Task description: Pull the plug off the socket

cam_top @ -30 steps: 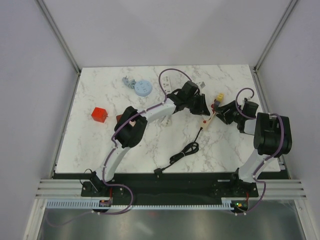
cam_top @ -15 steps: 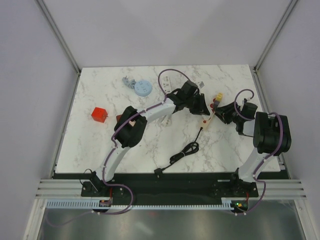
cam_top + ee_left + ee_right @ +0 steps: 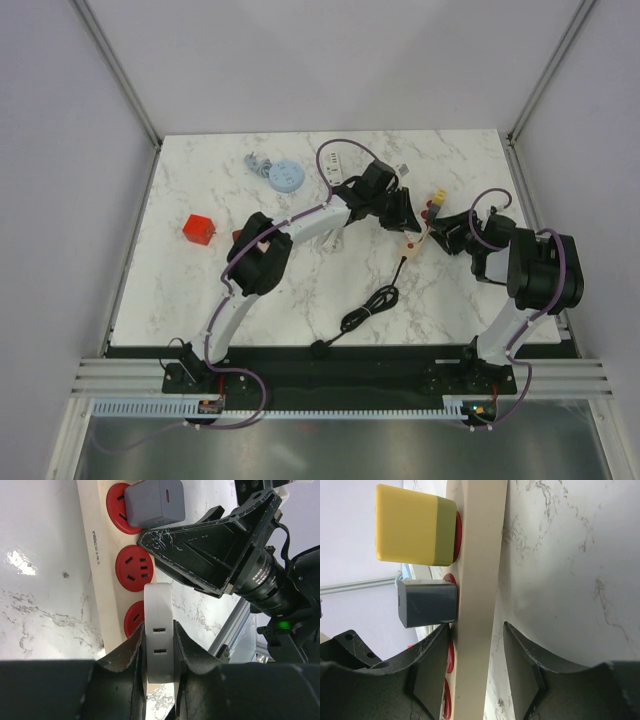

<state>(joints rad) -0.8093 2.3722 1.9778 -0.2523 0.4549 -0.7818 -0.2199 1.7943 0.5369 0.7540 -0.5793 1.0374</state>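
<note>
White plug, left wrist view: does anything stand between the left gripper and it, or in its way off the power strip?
Nothing separates them: the left gripper clamps the white plug on both sides. The right gripper straddles the power strip close by, beside the grey charger, and might crowd the pull-off path.

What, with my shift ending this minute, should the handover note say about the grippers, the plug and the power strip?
Left gripper: fingers shut on the white plug, which stands over a red socket of the power strip.
Right gripper: open, fingers straddling the strip, gap on one side.
Grey charger and yellow plug sit in other sockets.
Done: plug gripped. Whether its pins are out, I cannot tell.
Left: probably clamp the strip, pull the plug clear.
</note>
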